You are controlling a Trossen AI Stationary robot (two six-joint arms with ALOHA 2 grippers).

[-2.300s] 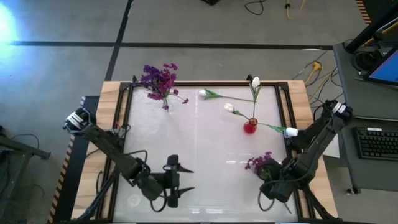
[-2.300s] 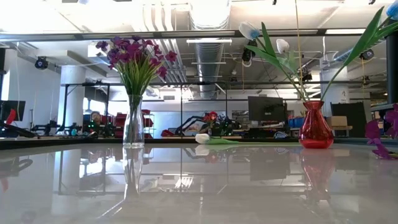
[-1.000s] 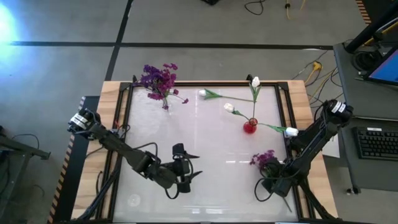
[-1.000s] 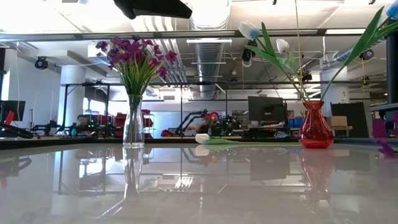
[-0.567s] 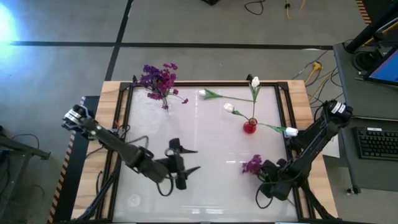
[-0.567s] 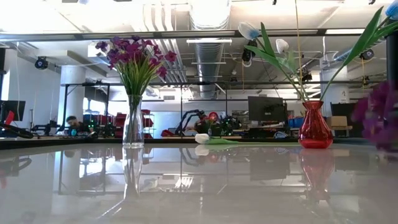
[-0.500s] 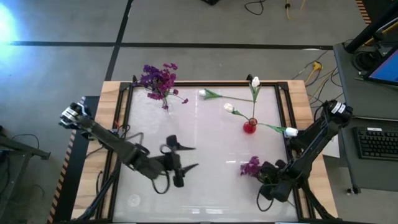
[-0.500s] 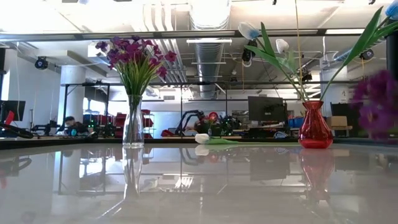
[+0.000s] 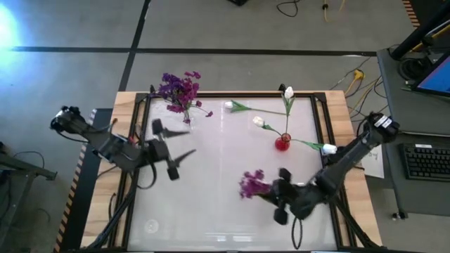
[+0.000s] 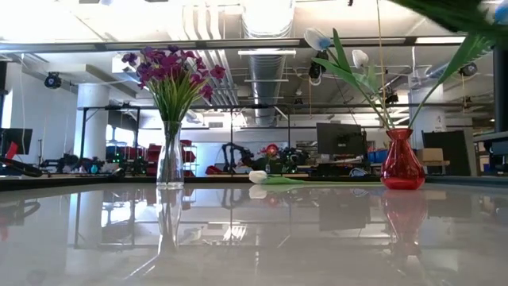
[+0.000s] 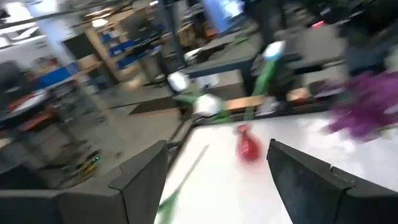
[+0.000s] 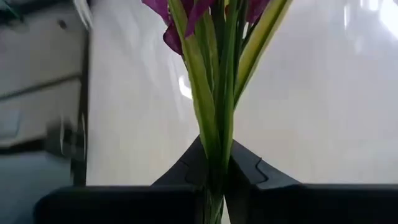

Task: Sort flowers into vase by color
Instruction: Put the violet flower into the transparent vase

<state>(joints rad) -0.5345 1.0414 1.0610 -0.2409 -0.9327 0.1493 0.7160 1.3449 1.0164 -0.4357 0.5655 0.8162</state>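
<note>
A purple flower hangs above the table's near middle, with my right gripper shut on its green stems. In the right wrist view the stems run up from between the fingers to purple petals. My left gripper stands open and holds nothing, raised over the table's left side. A clear vase holds purple flowers at the far left. A red vase holds white tulips at the far right. One white tulip lies on its side by the far edge. My right gripper pinches the purple flower's bundled green stems between its two fingers, below the blossoms. The fingers come from the table's right side, slanting down, and lie across the stems. The flower is lifted clear of the table, its blossom end pointing toward the table's left.
The glossy white tabletop is framed by a wooden rim. Tulip stems lean out of the red vase toward the right edge. A desk with a keyboard stands beyond the table's right side.
My right gripper has lifted the purple flower off the table near the right edge and carried it toward the table's left, turning as it went. My left gripper has risen and drawn back toward the left and far edges, staying open.
</note>
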